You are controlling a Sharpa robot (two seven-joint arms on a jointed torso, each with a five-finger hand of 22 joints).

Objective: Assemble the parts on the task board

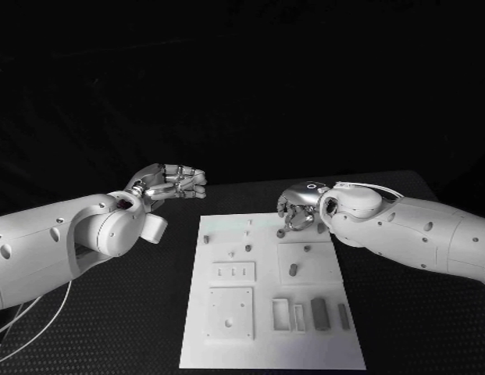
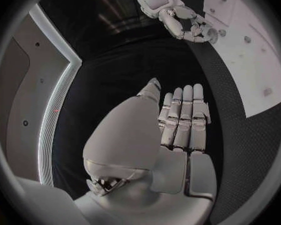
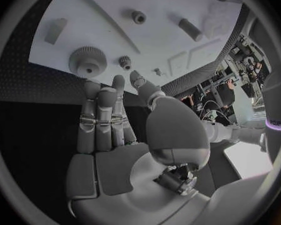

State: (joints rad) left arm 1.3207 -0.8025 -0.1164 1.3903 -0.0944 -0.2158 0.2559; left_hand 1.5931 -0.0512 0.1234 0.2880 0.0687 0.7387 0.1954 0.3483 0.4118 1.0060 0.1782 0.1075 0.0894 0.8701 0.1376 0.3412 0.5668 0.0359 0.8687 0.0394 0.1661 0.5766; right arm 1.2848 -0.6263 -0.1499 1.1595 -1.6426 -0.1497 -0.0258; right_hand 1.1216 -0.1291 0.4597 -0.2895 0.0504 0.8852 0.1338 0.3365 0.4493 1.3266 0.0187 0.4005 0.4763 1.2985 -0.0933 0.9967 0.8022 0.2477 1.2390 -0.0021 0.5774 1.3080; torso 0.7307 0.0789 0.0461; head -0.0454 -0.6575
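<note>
Black and finely textured, the table point(image 1: 107, 328) stretched out under a dark room, with the white task board point(image 1: 267, 344) lying lengthwise in its middle. On the board's near half lay a square plate point(image 1: 230, 312), a smaller slotted plate point(image 1: 233, 272), and two grey bars point(image 1: 320, 313) side by side close to its right edge. Farther up, a grey peg point(image 1: 293, 270) rested on a raised square panel.

From where I stood, the left hand point(image 1: 170, 183) hung over the bare table just off the board's far left corner, touching nothing; its wrist camera showed the fingers point(image 2: 184, 117) straight and pressed side by side, palm empty. The right hand point(image 1: 300, 205) hovered above the board's far end, palm down. Its own camera showed the fingers point(image 3: 100, 117) stretched out and slightly spread with nothing between them, the tips near a large gear point(image 3: 87, 61) and a small gear point(image 3: 125, 62) that sat just beside each other on the board. A short cylindrical part point(image 3: 138, 17) and another grey bar point(image 3: 190, 29) lay farther along the white surface.
</note>
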